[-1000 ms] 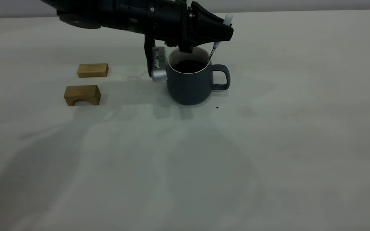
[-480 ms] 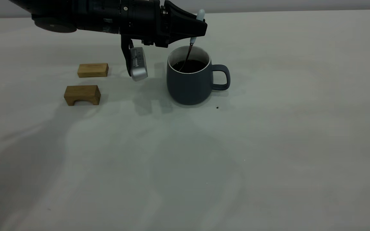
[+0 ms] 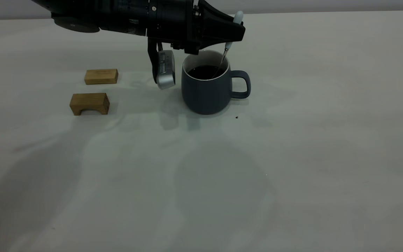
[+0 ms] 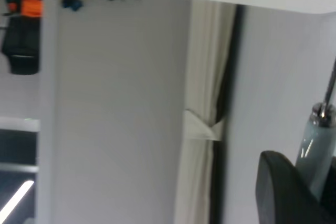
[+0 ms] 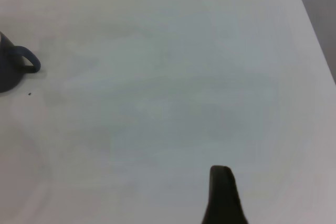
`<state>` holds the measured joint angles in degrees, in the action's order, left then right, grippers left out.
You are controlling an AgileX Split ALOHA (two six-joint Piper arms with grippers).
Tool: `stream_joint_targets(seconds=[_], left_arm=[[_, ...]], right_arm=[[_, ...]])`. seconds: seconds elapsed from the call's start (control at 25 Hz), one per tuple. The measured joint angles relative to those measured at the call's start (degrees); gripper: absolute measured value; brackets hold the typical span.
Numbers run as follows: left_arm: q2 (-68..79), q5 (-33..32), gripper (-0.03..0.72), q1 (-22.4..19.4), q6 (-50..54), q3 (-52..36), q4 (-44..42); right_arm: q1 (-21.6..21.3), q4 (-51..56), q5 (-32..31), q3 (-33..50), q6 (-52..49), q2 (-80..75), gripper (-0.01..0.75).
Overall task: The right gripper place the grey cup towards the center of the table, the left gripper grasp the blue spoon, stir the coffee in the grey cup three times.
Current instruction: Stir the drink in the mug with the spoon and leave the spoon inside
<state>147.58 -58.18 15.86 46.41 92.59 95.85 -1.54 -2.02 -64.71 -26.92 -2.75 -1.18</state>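
Note:
The grey cup [image 3: 205,94] stands upright near the middle of the table [image 3: 292,157], its handle [image 3: 241,84] to the right, with dark coffee [image 3: 201,71] inside. Above it, my left gripper [image 3: 234,33] is shut on the pale handle of the blue spoon [image 3: 226,49], which slants down so that its bowl is under the coffee. The left wrist view shows the spoon's handle [image 4: 315,148] held against a black finger [image 4: 283,187]. My right gripper [image 5: 223,198] is parked far off over bare table, where the cup [image 5: 8,74] shows only at the picture's edge.
Two tan wooden blocks [image 3: 101,76] [image 3: 89,103] lie left of the cup. A tiny dark speck [image 3: 237,117] sits in front of the cup's handle. The table's edge [image 5: 315,40] runs near the right arm.
The left gripper swung the spoon from the cup's handle side to its left side, then back toward the right. The spoon stayed in the coffee and the cup did not move.

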Motion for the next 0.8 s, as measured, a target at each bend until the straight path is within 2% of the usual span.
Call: stream_joint_targets(seconds=[0.24, 0.44, 0.68, 0.8], left_arm=[[0.0, -3.8, 0.139, -3.5, 4.4, 0.1, -7.5], [0.0, -2.3, 0.139, -4.7, 5.7, 0.1, -5.7], [0.0, 5.3, 0.139, -1.4, 0.8, 0.1, 2.1], [0.3, 5.8, 0.139, 0.1, -0.5, 0.1, 2.5]], right_arm=[[0.0, 0.0, 0.0, 0.0, 0.0, 0.0, 0.58], [0.0, 0.0, 0.0, 0.0, 0.0, 0.0, 0.58], [0.0, -0.1, 0.0, 0.0, 0.0, 0.0, 0.58], [0.0, -0.1, 0.0, 0.0, 0.0, 0.0, 0.58]])
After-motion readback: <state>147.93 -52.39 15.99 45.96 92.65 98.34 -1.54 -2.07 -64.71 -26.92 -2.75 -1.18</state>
